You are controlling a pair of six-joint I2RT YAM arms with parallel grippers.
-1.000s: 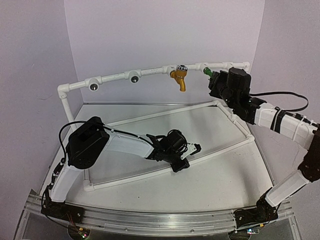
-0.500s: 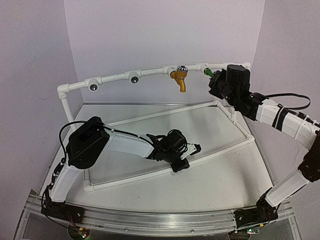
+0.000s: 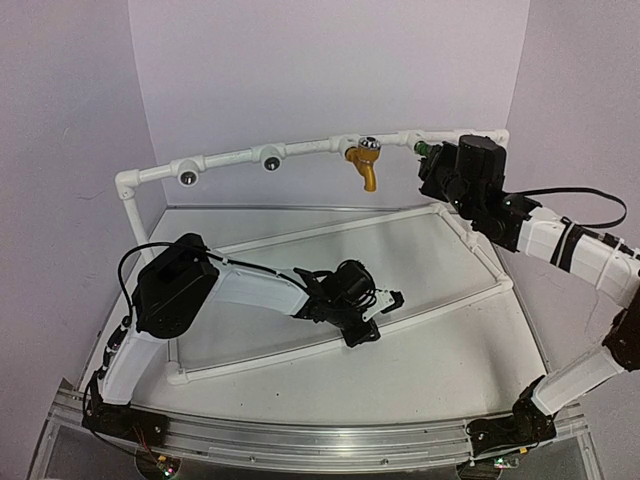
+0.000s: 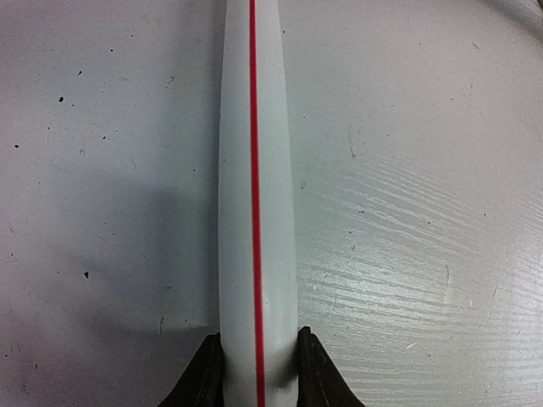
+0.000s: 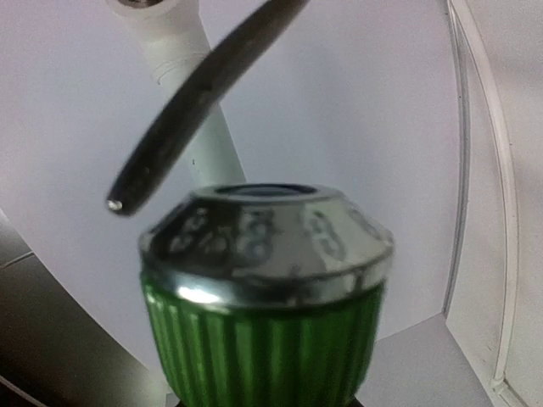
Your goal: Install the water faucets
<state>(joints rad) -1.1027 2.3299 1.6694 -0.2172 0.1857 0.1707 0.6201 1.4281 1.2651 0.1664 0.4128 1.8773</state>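
The right gripper is raised to the far right end of the white pipe frame's upper rail. The green faucet sticks out from its tip, just beside the rail and near the corner fitting. In the right wrist view this faucet fills the lower middle, upright, with a ribbed green body and a silver cap on top. The fingers themselves lie out of that view, but from above the jaws look closed around the faucet's body. Behind the cap a white pipe rises, and a blurred dark bar crosses in front of it at a slant; what the bar is cannot be told.

The mustard-yellow faucet is mounted on the rail to the left of the green one, silver cap up and spout curving down. Further left along the rail are two round silver-centred sockets, one towards the middle and one near the left corner.

The left gripper is low over the desk, at the near pipe of the frame's base. The left wrist view shows its jaws closed narrowly on that pipe, a white tube with a thin red line down its length, one dark fingertip pressed to each side.
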